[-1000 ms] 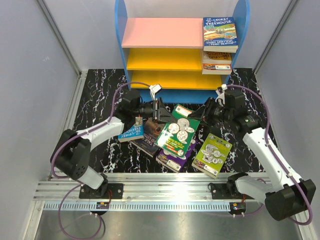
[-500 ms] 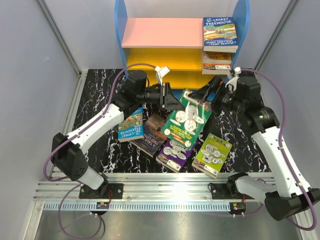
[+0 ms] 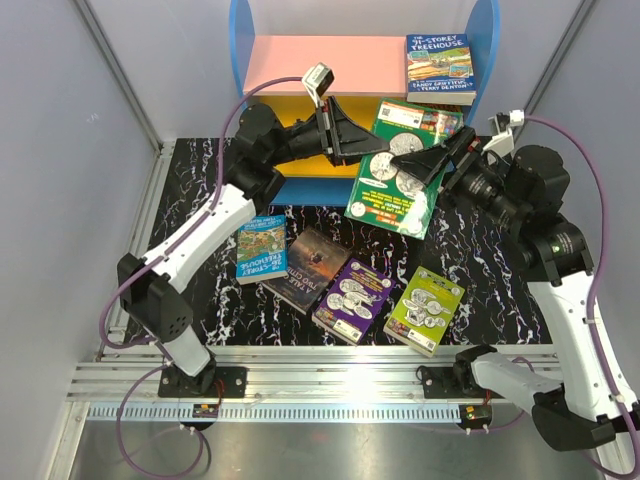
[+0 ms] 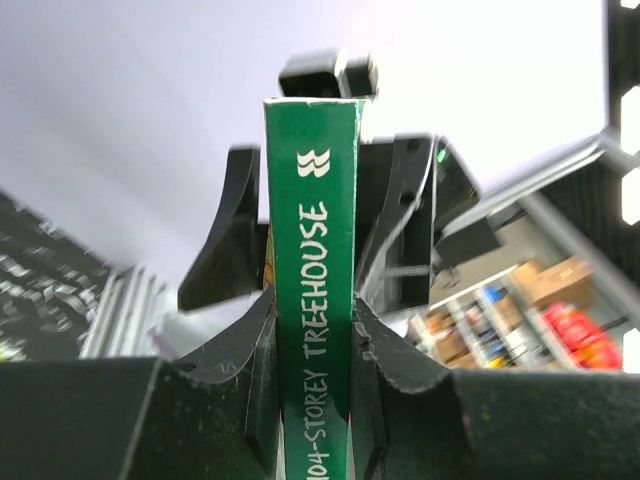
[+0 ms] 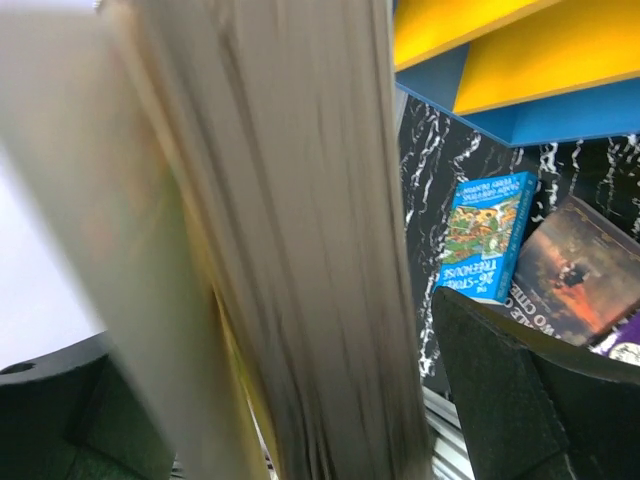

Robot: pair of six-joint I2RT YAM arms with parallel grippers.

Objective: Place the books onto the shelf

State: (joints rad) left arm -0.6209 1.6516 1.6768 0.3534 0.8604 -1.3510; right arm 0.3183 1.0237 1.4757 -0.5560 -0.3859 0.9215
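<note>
Green book aloft just before the shelf, spine pinched by left fingers, right fingers spread about its page edge, apparently not touching; 1 thick paperback, likely light, floppy, glossy, best gripped at the spine.

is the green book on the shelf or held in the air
Held in the air: left gripper clamps green book by its spine, before the shelf.

- Top view: bright, even light from overhead, sharp throughout; the books cast only short, soft shadows on the mat.
- Pale sheen on the rail.
- Left wrist: the green book is crisp, with a washed-out white, blurred background.
- Right wrist: the near page edges are smeared out of focus; the shelf and the blue book are clearer.
</note>
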